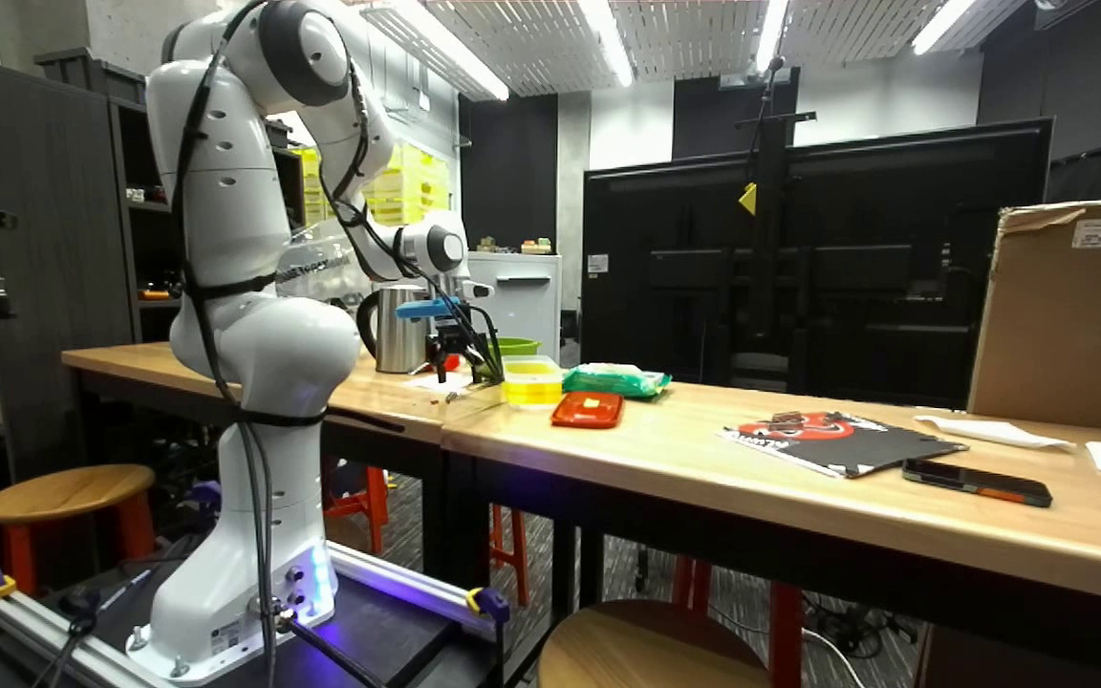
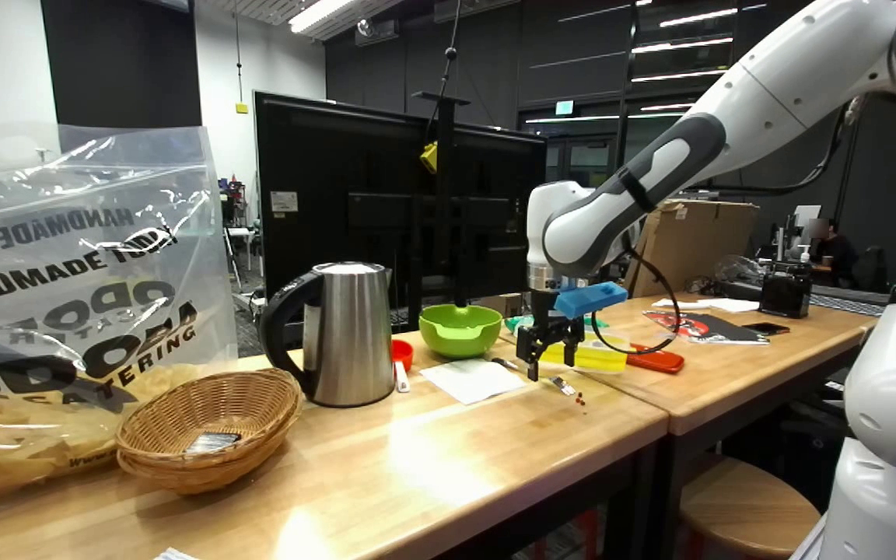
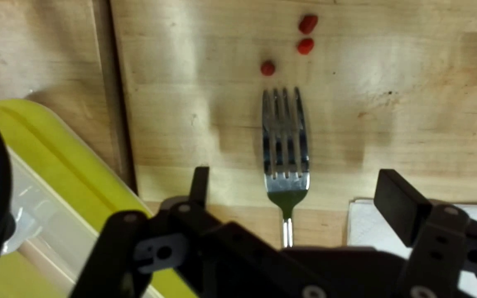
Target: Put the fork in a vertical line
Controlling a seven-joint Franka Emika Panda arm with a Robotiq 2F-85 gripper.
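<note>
I see a tub, a napkin and three red bits near the fork, which is silver and shiny. My tool is spread above it.

Wrist view: three small red pellets, beyond the fingers; yellow-and-clear plastic container, to their left. In an exterior view: white paper sheet, green plastic bowl, black-handled steel kettle, brown wicker basket, all left of the fingers.

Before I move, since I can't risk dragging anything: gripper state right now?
Gripper: open, holding nothing; in the wrist view the fork shows between its parted fingers, ungripped.
</note>
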